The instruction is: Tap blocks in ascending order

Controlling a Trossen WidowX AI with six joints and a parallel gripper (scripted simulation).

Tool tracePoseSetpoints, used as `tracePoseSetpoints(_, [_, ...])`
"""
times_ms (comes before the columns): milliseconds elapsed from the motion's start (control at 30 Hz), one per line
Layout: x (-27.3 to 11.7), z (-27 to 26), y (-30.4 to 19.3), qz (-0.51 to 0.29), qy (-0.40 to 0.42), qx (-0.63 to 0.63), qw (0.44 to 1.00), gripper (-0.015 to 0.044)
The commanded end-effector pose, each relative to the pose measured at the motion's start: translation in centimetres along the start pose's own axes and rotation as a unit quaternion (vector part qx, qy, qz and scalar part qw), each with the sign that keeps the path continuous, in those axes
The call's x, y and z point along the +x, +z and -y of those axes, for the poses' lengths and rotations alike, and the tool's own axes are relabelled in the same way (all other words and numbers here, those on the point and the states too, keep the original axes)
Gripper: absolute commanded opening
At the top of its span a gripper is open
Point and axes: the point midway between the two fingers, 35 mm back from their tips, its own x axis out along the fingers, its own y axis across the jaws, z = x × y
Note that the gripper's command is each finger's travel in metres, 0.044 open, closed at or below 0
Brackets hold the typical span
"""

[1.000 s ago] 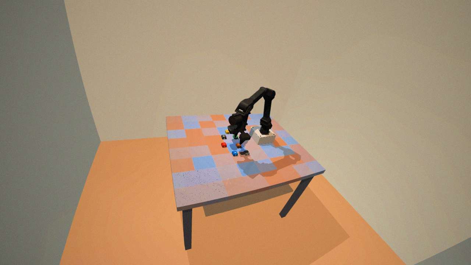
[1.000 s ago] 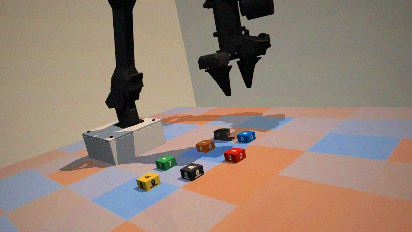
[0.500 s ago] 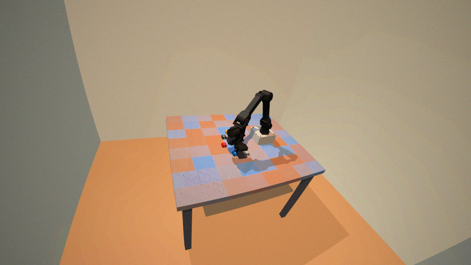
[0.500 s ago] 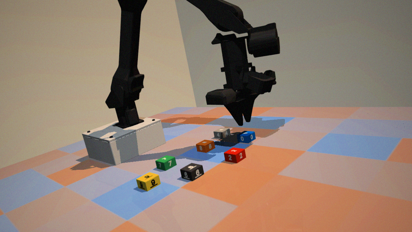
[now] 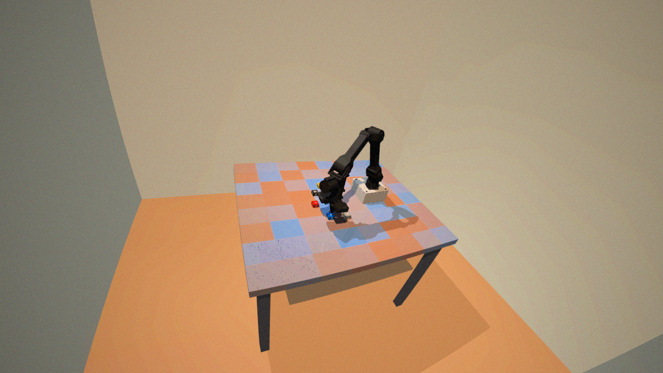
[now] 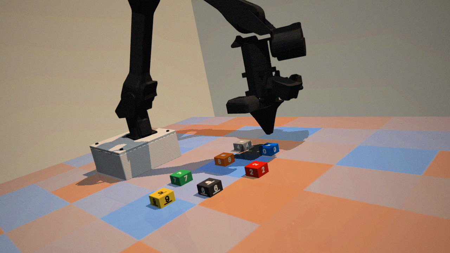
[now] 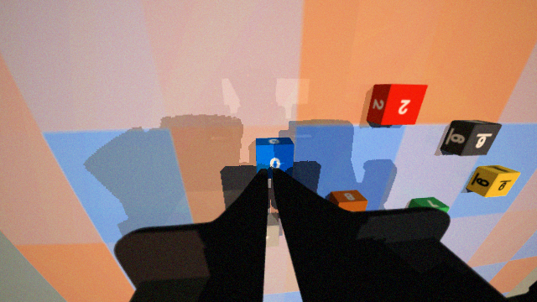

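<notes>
My gripper [image 6: 268, 133] [image 7: 269, 174] is shut with nothing between its fingers. Its tips hang a little above the blue block 0 [image 6: 269, 149] [image 7: 264, 155], without touching it in the exterior view. The red block 2 [image 6: 256, 169] [image 7: 406, 105] stands nearer that camera. The grey block 4 [image 6: 242, 145] [image 7: 273, 236] is partly hidden by the fingers in the wrist view. The black block 6 [image 6: 210, 187] [image 7: 471, 138], green block 7 [image 6: 181, 177] [image 7: 428, 205], orange block 8 [image 6: 224, 159] [image 7: 350, 201] and yellow block 9 [image 6: 161, 198] [image 7: 494, 181] stand apart from each other.
The white arm base [image 5: 372, 194] [image 6: 138, 157] stands beside the blocks on the patchwork table [image 5: 283, 264] [image 6: 314, 220]. The arm's shadow falls around the blue, grey and orange blocks.
</notes>
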Motion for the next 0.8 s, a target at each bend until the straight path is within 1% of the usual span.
tracePoseSetpoints(0, [0.7, 0.2, -0.2, -0.003, -0.004, 0.002, 1.0, 0.002])
tracePoseSetpoints(500, [3.0, 0.2, -0.2, -0.003, -0.004, 0.002, 1.0, 0.002])
tracePoseSetpoints(733, [3.0, 0.2, -0.2, -0.003, -0.004, 0.002, 1.0, 0.002])
tracePoseSetpoints(767, [2.4, 0.0, 0.0, 0.0, 0.0, 0.002, 1.0, 0.002])
